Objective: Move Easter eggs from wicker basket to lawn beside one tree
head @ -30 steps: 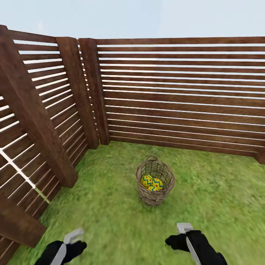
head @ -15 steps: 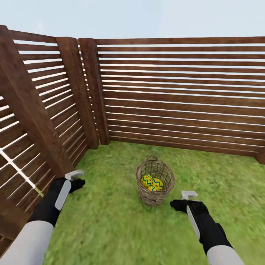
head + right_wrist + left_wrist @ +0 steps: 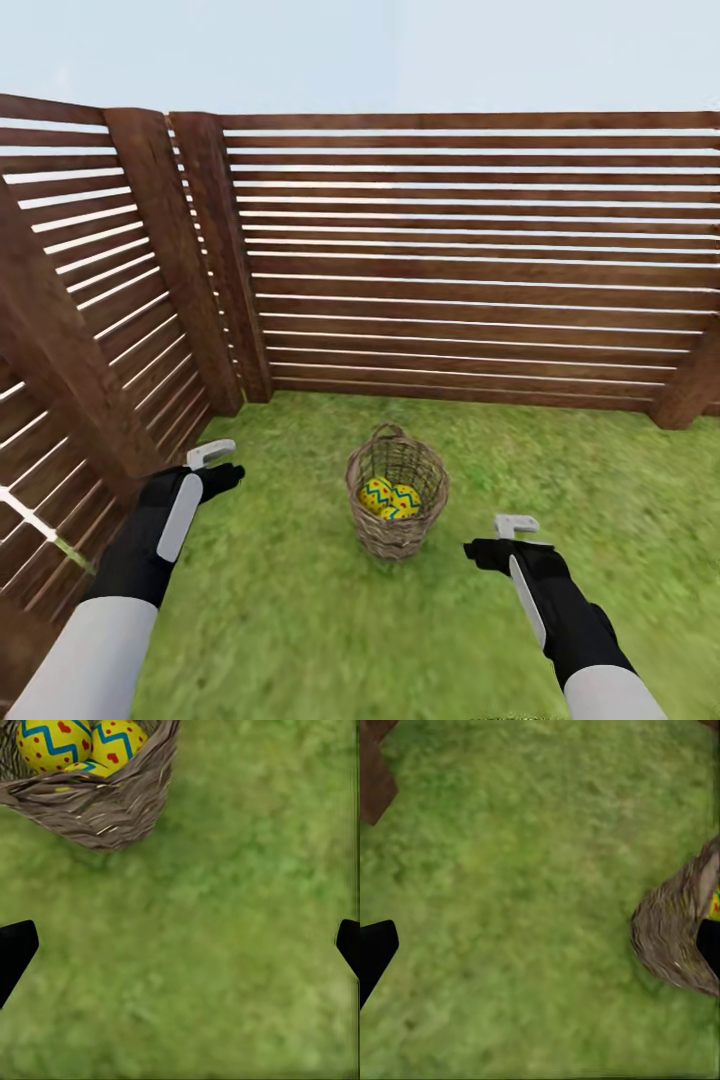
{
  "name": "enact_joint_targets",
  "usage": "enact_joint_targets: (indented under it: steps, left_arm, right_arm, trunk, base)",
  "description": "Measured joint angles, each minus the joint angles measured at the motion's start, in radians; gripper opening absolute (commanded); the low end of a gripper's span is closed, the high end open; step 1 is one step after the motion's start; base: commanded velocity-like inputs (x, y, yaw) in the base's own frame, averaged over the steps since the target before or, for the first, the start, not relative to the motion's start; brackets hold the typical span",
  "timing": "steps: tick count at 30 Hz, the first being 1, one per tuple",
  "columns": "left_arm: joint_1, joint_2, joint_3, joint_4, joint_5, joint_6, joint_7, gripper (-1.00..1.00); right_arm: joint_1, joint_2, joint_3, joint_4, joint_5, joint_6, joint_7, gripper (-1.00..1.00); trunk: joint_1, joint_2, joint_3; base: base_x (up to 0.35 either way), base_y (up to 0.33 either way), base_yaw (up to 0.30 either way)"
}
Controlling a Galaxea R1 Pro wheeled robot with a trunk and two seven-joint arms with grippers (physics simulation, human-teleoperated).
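The wicker basket (image 3: 396,528) stands upright on the lawn (image 3: 300,600) in a fence corner. Yellow Easter eggs with blue zigzags lie inside it; two show clearly (image 3: 377,492) (image 3: 405,497), and a third (image 3: 390,513) peeks out below them. My left gripper (image 3: 218,465) hovers open over the grass to the basket's left. My right gripper (image 3: 497,537) is open, near the basket's right side. The right wrist view holds the basket (image 3: 97,802) and eggs (image 3: 52,742) (image 3: 120,739). Part of the basket's side (image 3: 671,937) appears in the left wrist view. The tree is out of view.
A brown slatted wooden fence (image 3: 450,260) closes off the far side, and another run of it (image 3: 70,340) stands close along my left arm. Open grass stretches to the right of the basket and toward me.
Both arms have reached forward from the bottom of the picture and now flank the basket. The whole view has shifted, so the camera has moved. The basket and eggs have stayed put.
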Motion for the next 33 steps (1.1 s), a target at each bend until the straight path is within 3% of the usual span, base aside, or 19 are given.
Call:
enact_joint_targets:
  steps: [4,13,16,21,25,33]
  left_arm:
    - [0.000,-0.031,-0.001,0.000,-0.003,0.000,0.002,1.00]
    - [0.001,-0.050,-0.001,0.001,0.000,0.001,0.002,1.00]
    - [0.002,-0.054,-0.004,0.001,0.001,0.001,0.001,1.00]
    - [0.002,-0.056,-0.052,0.001,0.001,-0.001,0.000,1.00]
    - [0.002,-0.058,-0.069,0.002,0.001,-0.003,0.000,1.00]
    - [0.002,-0.062,-0.071,0.003,0.001,-0.004,-0.001,1.00]
  right_arm:
    - [0.000,0.000,0.000,0.001,-0.003,0.000,0.000,1.00]
    - [0.000,0.000,0.000,0.002,-0.005,0.000,0.000,1.00]
    - [0.000,0.001,0.001,0.003,-0.003,0.000,0.000,1.00]
    - [0.000,0.001,0.002,0.004,-0.001,0.000,0.000,1.00]
    - [0.000,0.000,0.002,0.003,-0.003,0.000,0.000,1.00]
    - [0.000,0.002,0.003,0.005,0.001,0.000,0.000,1.00]
  trunk:
    - [0.000,0.000,0.005]
    - [0.000,0.000,0.014]
    - [0.000,0.000,0.014]
    - [0.000,0.000,0.015]
    - [0.000,0.000,0.015]
    - [0.000,0.000,0.015]
  base:
    - [0.000,0.000,-0.210]
    - [0.000,0.000,-0.172]
    - [0.000,0.000,-0.023]
    - [0.000,-0.001,-0.004]
    - [0.000,-0.188,0.000]
    - [0.022,-0.307,0.025]
